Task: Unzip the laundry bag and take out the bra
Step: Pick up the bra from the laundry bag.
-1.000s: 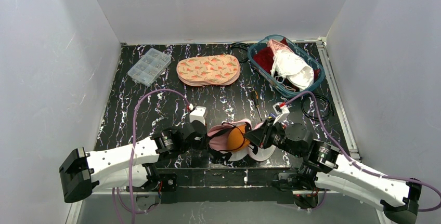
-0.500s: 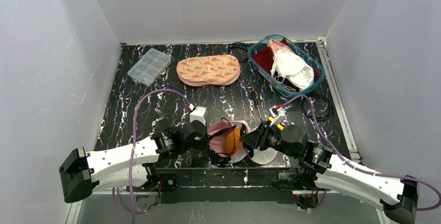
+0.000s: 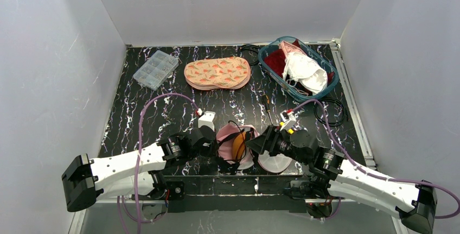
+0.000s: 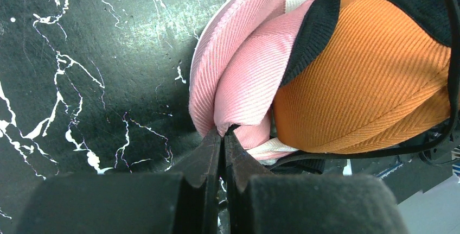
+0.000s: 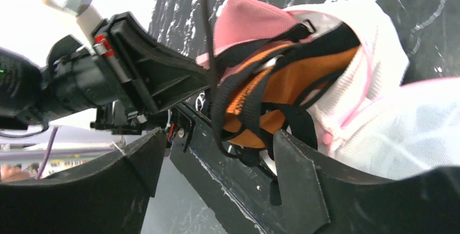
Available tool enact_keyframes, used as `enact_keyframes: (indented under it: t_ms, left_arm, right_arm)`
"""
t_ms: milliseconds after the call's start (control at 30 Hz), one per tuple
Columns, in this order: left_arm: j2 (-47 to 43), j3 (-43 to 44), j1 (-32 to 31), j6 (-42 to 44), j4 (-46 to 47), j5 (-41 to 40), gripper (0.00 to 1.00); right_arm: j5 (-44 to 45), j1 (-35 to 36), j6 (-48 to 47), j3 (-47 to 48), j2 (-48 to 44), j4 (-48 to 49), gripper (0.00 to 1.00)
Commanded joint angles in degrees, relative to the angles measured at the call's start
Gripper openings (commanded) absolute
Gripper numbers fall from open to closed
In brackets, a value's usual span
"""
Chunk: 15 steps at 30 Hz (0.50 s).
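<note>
left fingers [image 4: 205, 155] together, clamped on the pink rim of the laundry bag [image 4: 233, 76] at its lower corner; bag sits at the near edge of the worktop [image 3: 163, 112], centre, between the two arms; bag mouth gaping; bra [image 4: 374, 76] is in that mouth, partly out of it: orange ribbed cup with black trim, cup touching the bag's pink lining; black straps loop over and under the cup; right fingers [image 5: 304, 171] well apart, nothing clamped; they straddle the bra's straps and cup from the right side; can't tell whether either finger touches fabric; white mesh part of the bag lies flat on the worktop under the right wrist; farther back, well apart from the bag: clear compartment box [image 3: 155, 69] on the left, peach patterned pouch [image 3: 217, 73] in the centre, teal basket [image 3: 268, 67] full of clothes on the right; screwdriver [image 3: 266, 106] lies on the worktop between pouch and right arm
</note>
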Motion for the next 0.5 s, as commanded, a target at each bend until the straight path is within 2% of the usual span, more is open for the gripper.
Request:
enact_keyframes:
  t_ms: [0, 233, 467]
  left_arm:
    - [-1.3, -0.1, -0.2, 0.7, -0.2, -0.7, 0.00]
    - [-2.1, -0.1, -0.2, 2.2, 0.7, -1.2, 0.00]
    - [-1.7, 0.3, -0.3, 3.5, 1.3, -1.1, 0.00]
  right_arm:
    - [4.9, -0.1, 5.6, 2.9, 1.9, -5.1, 0.84]
    - [10.9, -0.1, 15.9, 4.1, 3.4, -9.0, 0.91]
    - [14.1, -0.1, 16.0, 9.2, 8.8, -7.5, 0.92]
